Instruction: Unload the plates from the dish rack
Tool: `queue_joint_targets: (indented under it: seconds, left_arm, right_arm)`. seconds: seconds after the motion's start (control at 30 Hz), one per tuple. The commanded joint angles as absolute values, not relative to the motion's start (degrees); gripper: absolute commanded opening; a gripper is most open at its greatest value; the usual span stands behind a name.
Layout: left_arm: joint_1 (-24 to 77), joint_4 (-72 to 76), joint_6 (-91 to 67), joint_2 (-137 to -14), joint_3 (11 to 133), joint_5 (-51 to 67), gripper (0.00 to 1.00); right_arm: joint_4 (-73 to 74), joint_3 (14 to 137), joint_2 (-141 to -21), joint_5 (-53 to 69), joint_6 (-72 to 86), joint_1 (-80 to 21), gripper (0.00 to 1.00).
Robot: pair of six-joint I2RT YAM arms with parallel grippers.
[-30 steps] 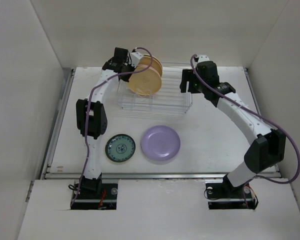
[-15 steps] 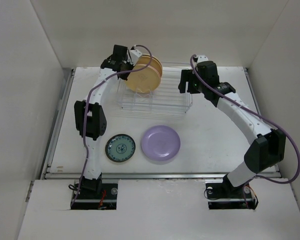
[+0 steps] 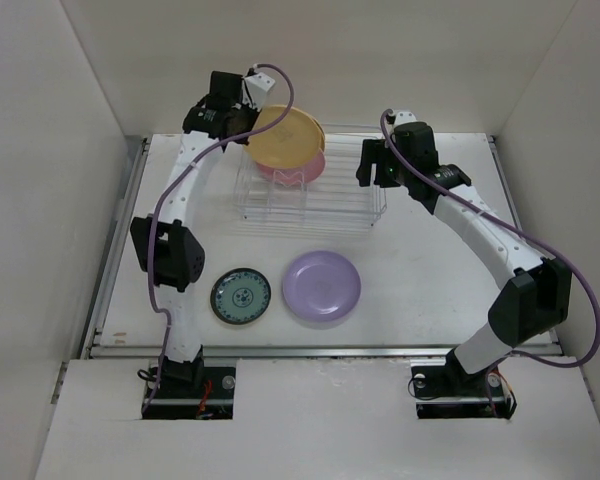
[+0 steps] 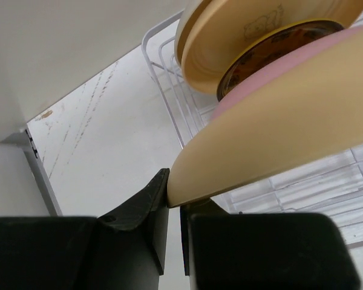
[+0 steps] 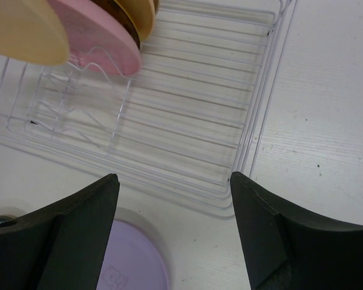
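Left jaws gripping cream-tan plate [image 3: 285,138], over rack [image 3: 342,196]

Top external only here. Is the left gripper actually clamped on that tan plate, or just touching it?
Observer: Clamped. In the left wrist view, the left gripper pinches the cream-tan plate by its rim.
Operator: What's in the rack behind it?
Observer: The right wrist view shows the pink plate standing in the dish rack, with a dark-rimmed plate right behind it.
Operator: And the other arm?
Observer: The right gripper is open, with nothing between its fingers, above the rack's near right corner.
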State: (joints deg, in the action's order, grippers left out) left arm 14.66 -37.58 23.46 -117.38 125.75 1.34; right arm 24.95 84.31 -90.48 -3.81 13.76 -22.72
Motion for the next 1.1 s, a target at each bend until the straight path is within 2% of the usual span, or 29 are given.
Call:
queue_joint_targets:
  seconds: [0.0, 0.1, 0.23, 0.3, 0.37, 0.53, 0.63, 0.83, 1.07]
  left_arm:
    - [15.0, -37.0, 21.1, -113.3, 127.8, 1.1, 0.00]
    - [15.0, -38.6, 20.3, -112.0, 128.4, 2.7, 0.00]
    - [15.0, -45.7, 18.6, -111.4, 135.1, 9.5, 0.00]
    - [15.0, -54.6, 22.0, -111.4, 136.0, 18.7, 0.00]
    - [18.3, -66.0, 27.0, -110.7, 136.0, 20.7, 0.00]
    - [28.2, -80.4, 38.0, -110.7, 123.0, 20.1, 0.00]
    - [33.5, -80.4, 39.3, -111.3, 113.7, 20.1, 0.00]
    - [39.0, -70.9, 34.6, -112.8, 105.3, 17.1, 0.00]
    - [40.3, -71.1, 30.4, -119.0, 109.7, 12.0, 0.00]
  right_arm:
    - [24.0, 84.5, -88.5, -3.2, 14.3, -22.5, 0.80]
    - [24.6, 84.5, -87.8, -4.3, 14.3, -22.5, 0.80]
    - [25.2, 83.9, -86.6, -8.5, 14.3, -22.5, 0.80]
    - [26.6, 84.5, -86.1, -13.3, 18.1, -22.5, 0.80]
    - [28.5, 85.0, -85.5, -19.8, 20.9, -22.0, 0.80]
    - [29.0, 84.4, -83.2, -24.3, 25.0, -22.0, 0.80]
    - [29.0, 83.8, -82.6, -25.4, 25.6, -22.0, 0.80]
    - [29.5, 81.8, -81.0, -24.8, 25.6, -22.0, 0.80]
    - [28.2, 76.9, -76.6, -24.3, 24.5, -22.0, 0.80]
